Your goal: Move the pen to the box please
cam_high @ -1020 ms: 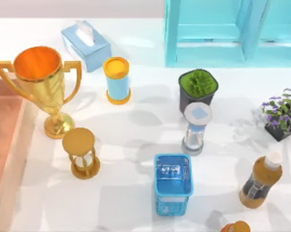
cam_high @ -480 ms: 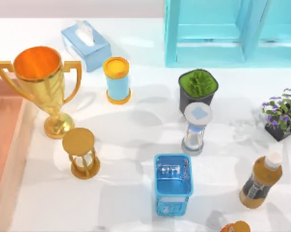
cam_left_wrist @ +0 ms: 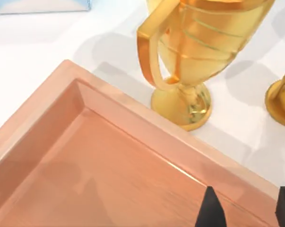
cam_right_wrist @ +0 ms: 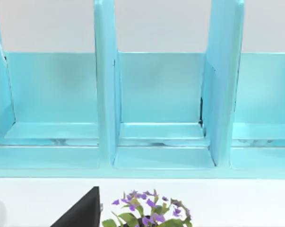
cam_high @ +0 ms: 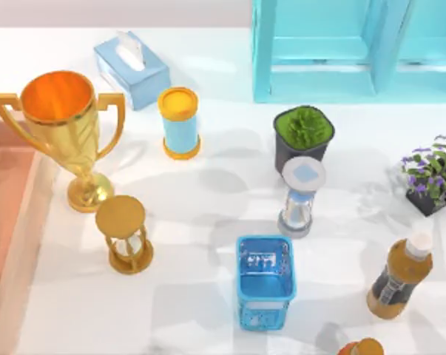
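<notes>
- Copper-pink box (cam_left_wrist: 133, 127) sits under the left gripper (cam_left_wrist: 246, 213); jaws wide, holding nothing; trophy (cam_left_wrist: 199, 47) just beyond.
- Pen: place cannot be told. Judgement: locate it before any reach.
- Right gripper (cam_right_wrist: 81, 213): jaws' state cannot be told; faces blue shelf (cam_right_wrist: 161, 109).
- Left wrist view gives the box's floor; the top view gives its rim and the desk (cam_high: 208, 222).

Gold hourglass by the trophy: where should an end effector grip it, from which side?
Probably its slim middle, between the discs of the gold hourglass, coming level from the top view's right. It stands upright, the wide top disc blocks a grasp from above, and the trophy crowds its left.
</notes>
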